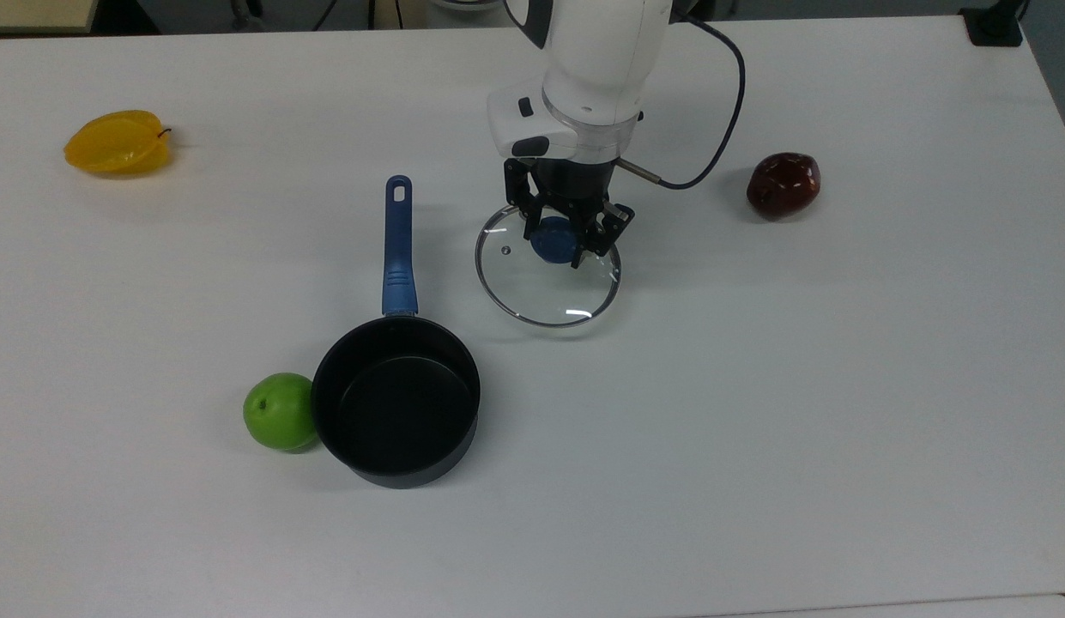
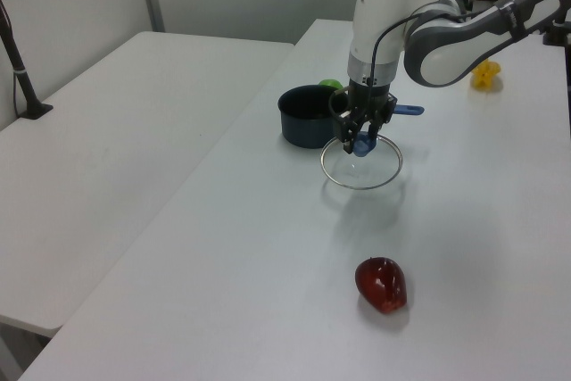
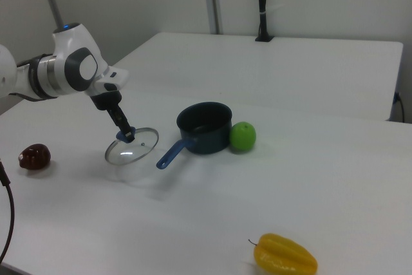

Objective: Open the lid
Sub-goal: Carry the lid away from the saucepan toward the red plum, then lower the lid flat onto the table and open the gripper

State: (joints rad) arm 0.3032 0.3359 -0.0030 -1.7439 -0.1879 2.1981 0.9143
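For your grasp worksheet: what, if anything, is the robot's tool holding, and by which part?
The tool holds the glass lid by its blue centre knob, fingers closed on either side, beside the open saucepan.

No legible text, label, brand, number or sign anywhere. Nothing readable on the lid (image 1: 549, 287), nor on the saucepan (image 1: 396, 415) beside it, nor on the arm's white housing (image 1: 583, 86) above the lid.

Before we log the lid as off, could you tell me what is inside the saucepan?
Nothing: the saucepan shows a bare dark bottom. The lid is held apart by the tool.
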